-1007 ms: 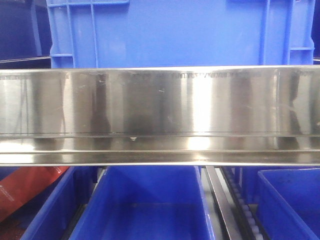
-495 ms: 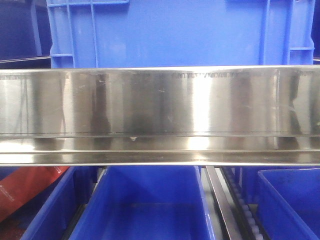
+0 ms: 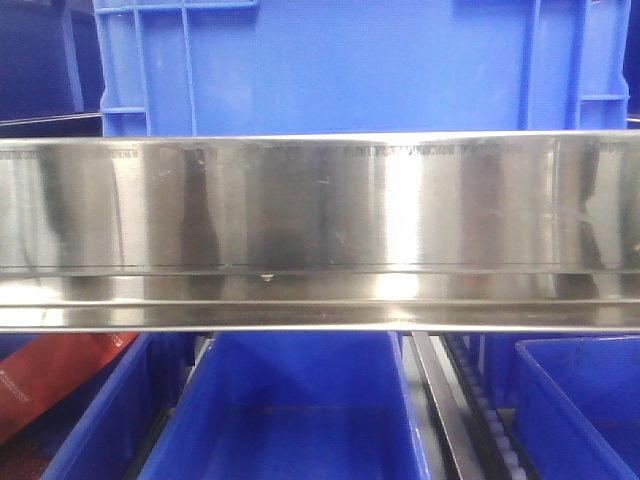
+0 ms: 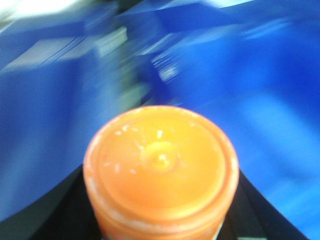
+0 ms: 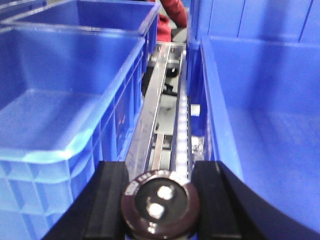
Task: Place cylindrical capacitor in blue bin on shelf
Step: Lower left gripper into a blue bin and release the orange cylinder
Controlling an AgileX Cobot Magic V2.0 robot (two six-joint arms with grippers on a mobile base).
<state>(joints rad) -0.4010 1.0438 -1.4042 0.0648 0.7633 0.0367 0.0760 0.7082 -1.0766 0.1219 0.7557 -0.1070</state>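
The cylindrical capacitor [image 5: 160, 207], dark brown with a lighter ring and two bright terminals on its flat top, sits between the black fingers [image 5: 112, 200] of my right gripper [image 5: 160, 172], which is shut on it. It hangs over the gap between two blue bins, one left [image 5: 60, 100] and one right [image 5: 270, 125]. My left gripper [image 4: 160, 172] is shut on an orange round-topped cylinder [image 4: 160, 165] against blurred blue bins. The shelf's shiny steel front rail [image 3: 320, 230] spans the front view; neither gripper shows there.
A large blue crate [image 3: 340, 60] stands on the tier above the rail. Blue bins [image 3: 300, 410] sit below it, with a red item [image 3: 50, 385] at lower left. A roller track [image 5: 172, 115] runs between the two bins in the right wrist view.
The front view stays the same; only the reflections on the steel rail shift slightly.
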